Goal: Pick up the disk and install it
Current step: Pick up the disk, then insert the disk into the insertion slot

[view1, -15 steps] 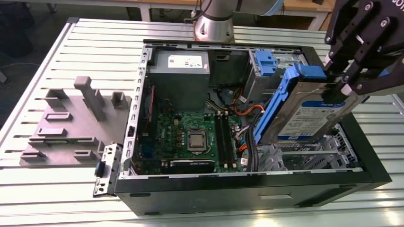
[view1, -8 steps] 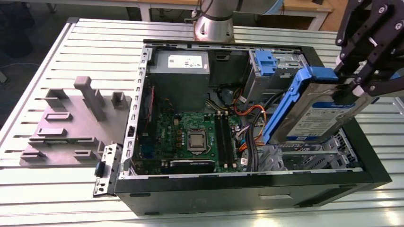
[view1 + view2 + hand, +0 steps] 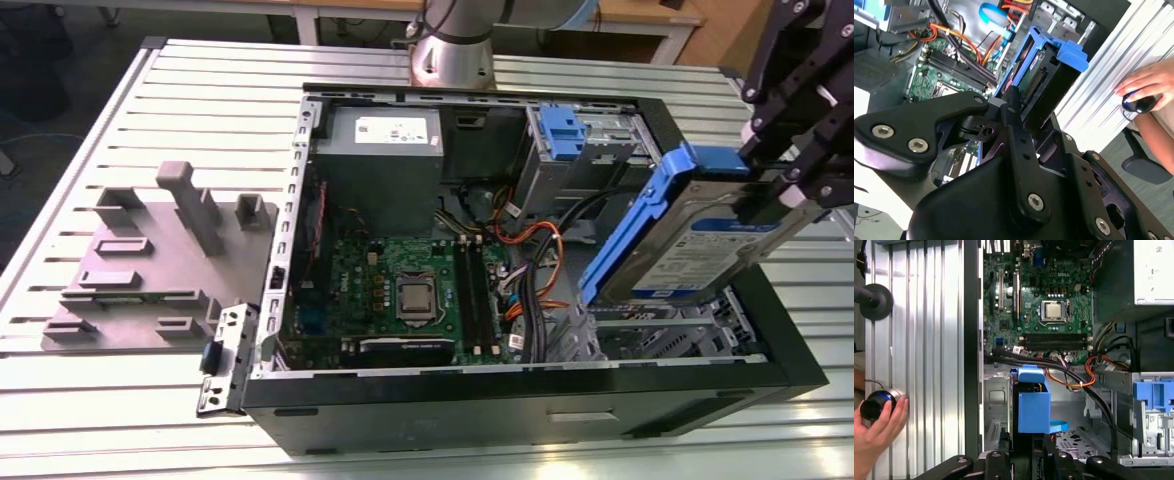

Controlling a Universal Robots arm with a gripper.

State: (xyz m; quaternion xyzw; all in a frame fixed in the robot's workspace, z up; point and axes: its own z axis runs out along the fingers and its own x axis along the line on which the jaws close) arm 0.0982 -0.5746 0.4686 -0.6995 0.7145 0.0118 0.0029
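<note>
The disk (image 3: 701, 240), a silver drive with a white-and-blue label and blue carrier rails, hangs tilted above the open computer case (image 3: 534, 390) at the exterior view's right. My gripper (image 3: 787, 195) is shut on its upper end. In the first wrist view the disk (image 3: 1033, 400) points edge-on toward the case interior, over the metal bay floor near the case's side wall. In the second wrist view the disk (image 3: 1046, 75) sits between the black fingers (image 3: 1013, 112), its connector end facing the camera.
Inside the case lie a green motherboard (image 3: 400, 290), a grey power-supply box (image 3: 380, 150) and a metal drive cage with a blue latch (image 3: 561, 130). Black and orange cables (image 3: 1089, 375) run beside the bay. A person's hand (image 3: 874, 425) holds a device on the slatted table. Grey fixtures (image 3: 147, 260) stand at the left.
</note>
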